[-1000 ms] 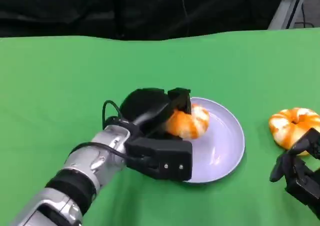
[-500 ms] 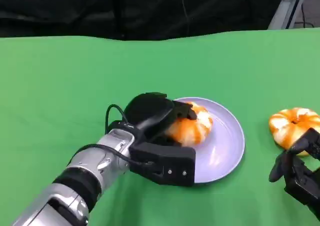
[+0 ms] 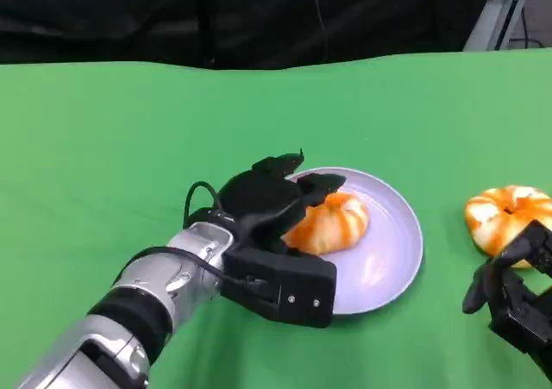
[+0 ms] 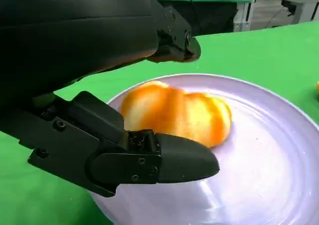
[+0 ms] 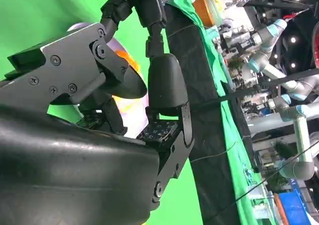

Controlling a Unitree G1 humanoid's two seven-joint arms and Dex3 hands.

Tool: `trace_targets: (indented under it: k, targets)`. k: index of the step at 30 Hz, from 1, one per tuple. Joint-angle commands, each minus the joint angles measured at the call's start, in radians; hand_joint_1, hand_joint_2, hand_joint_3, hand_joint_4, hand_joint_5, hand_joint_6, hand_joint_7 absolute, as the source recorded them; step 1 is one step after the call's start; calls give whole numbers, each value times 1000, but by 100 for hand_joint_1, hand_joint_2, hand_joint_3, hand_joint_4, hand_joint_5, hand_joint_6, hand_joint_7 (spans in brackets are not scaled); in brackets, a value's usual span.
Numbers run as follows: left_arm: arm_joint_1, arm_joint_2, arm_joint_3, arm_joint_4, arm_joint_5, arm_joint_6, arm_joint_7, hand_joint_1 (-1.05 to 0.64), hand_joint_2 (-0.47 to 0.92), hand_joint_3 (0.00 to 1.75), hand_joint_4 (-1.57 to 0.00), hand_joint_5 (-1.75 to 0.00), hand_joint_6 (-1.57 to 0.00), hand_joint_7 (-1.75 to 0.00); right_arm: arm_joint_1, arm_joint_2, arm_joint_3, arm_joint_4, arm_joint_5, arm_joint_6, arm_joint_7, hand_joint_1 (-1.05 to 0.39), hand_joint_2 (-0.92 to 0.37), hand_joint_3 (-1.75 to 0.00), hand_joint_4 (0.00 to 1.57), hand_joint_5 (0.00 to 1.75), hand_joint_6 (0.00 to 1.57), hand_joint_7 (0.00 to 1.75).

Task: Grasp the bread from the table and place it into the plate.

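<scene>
An orange-and-white striped bread (image 3: 335, 221) lies on the lavender plate (image 3: 390, 260) in the middle of the green table. My left hand (image 3: 269, 212) hovers over the plate's left side with its fingers (image 3: 293, 163) lifted above the bread. In the left wrist view the bread (image 4: 174, 112) rests on the plate (image 4: 269, 180). There the thumb (image 4: 164, 160) lies on one side of it and the fingers (image 4: 174, 40) on the other, with gaps between them and the bread. My right hand (image 3: 511, 296) sits at the table's near right and holds nothing.
A second striped bread (image 3: 506, 216) lies on the green cloth right of the plate, just beyond my right hand. The table's far edge meets a black curtain, and a metal stand (image 3: 496, 9) rises at the far right.
My left hand moved right over the plate and set the bread down on it. Its fingers then lifted off the bread. The right hand stayed still.
</scene>
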Motion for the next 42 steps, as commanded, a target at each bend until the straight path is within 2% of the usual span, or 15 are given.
trace_targets:
  k: [1, 10, 11, 14, 19, 20, 22, 23, 25, 26, 28, 30, 31, 35, 42]
  targets:
    - [8, 25, 17, -28, -27, -14, -32, -105, 92, 70, 0, 0, -13, 0, 2, -10, -9, 0, 9, -13, 4, -10, -60, -110, 80, 175, 72, 152]
    - [96, 71, 129, -134, -167, -137, -37, -102, 92, 60, 0, 0, -23, -3, 5, -6, -6, -10, 8, -2, -12, -9, -60, -110, 80, 175, 72, 154]
    - [115, 77, 150, -155, -188, -158, -27, -84, 92, 54, -11, -5, -31, -5, 5, -6, -6, -8, 7, -8, -9, -8, -61, -111, 80, 175, 72, 154]
    - [172, 100, 210, -219, -259, -224, -46, -68, 92, 54, -25, -10, -40, -6, 6, -6, -5, -10, 7, -9, -10, -8, -61, -111, 80, 175, 71, 154]
    - [238, 110, 275, -282, -406, -280, -156, -63, 92, 55, -30, -10, -43, -5, 6, -8, -7, -7, 11, -9, -7, -8, -61, -112, 80, 175, 71, 155]
    - [275, 110, 311, -315, -512, -304, -228, -38, 92, 51, -53, -19, -58, -9, 5, -11, -8, -3, 12, -11, -3, -8, -61, -112, 79, 175, 70, 155]
    - [361, 103, 377, -405, -716, -292, -363, -18, 92, 51, -77, -30, -75, -13, 3, -15, -11, 3, 12, -14, 0, -8, -61, -111, 79, 175, 70, 155]
    - [400, 93, 400, -459, -800, -246, -415, -13, 92, 52, -84, -34, -80, -14, 2, -15, -13, 5, 12, -14, 1, -8, -61, -111, 79, 175, 70, 155]
    - [467, 83, 436, -554, -924, -162, -492, -8, 85, 67, -86, -71, -99, -15, 1, -15, -14, 5, 14, -13, 2, -9, -60, -111, 79, 175, 71, 155]
    - [500, 80, 454, -600, -984, -127, -529, -6, 80, 76, -85, -92, -107, -21, 1, -15, -14, 4, 15, -12, 2, -9, -60, -111, 79, 175, 71, 155]
    - [565, 72, 496, -673, -1097, -72, -598, -2, 61, 115, -85, -141, -96, -98, 2, -14, -14, 0, 16, -5, -1, -10, -59, -111, 80, 175, 72, 154]
    - [625, 63, 540, -749, -1226, 24, -669, -3, 50, 139, -90, -167, -87, -147, 2, -13, -14, -3, 14, -3, -3, -10, -59, -111, 80, 175, 72, 154]
    - [649, 63, 559, -779, -1275, 67, -699, -5, 48, 144, -93, -171, -85, -158, 2, -14, -15, -2, 12, -4, -3, -9, -59, -111, 80, 175, 72, 154]
    - [733, 78, 638, -870, -1423, 227, -786, -8, 44, 149, -97, -174, -84, -168, 2, -13, -14, -3, 9, -6, -4, -9, -60, -111, 80, 175, 72, 153]
    - [766, 73, 763, -792, -1568, 430, -929, -10, 52, 118, -89, -175, -83, -166, 7, -15, -15, -4, 13, -9, 8, -8, -62, -111, 79, 175, 69, 155]
